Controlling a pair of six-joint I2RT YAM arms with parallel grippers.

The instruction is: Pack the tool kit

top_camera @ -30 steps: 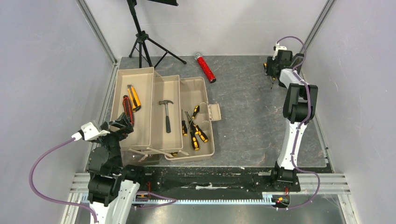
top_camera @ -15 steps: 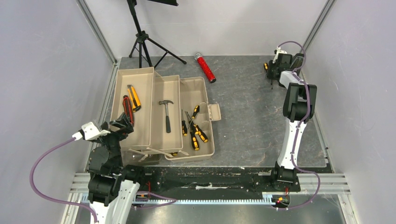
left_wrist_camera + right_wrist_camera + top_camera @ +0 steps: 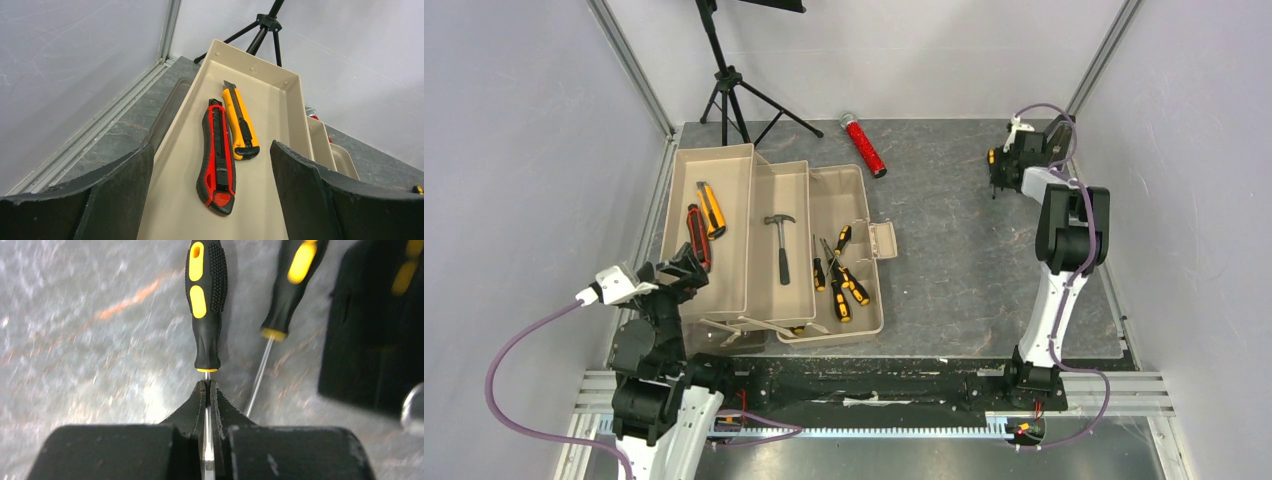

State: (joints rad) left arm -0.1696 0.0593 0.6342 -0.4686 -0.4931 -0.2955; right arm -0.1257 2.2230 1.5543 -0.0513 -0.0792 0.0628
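Pinching the screwdriver (image 3: 206, 305) by its shaft, our right gripper (image 3: 206, 390) is clamped tight; we should carry it slowly left to the toolbox (image 3: 729, 270). Left gripper (image 3: 210, 150) gapes wide, empty.

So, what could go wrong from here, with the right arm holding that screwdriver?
1. The right gripper pinches the screwdriver only on its thin metal shaft, with the whole handle sticking out; it may swivel or slip.
2. The toolbox is far across the table, so a loose hold could drop it on the way.
3. A second screwdriver lies close beside and could get knocked.
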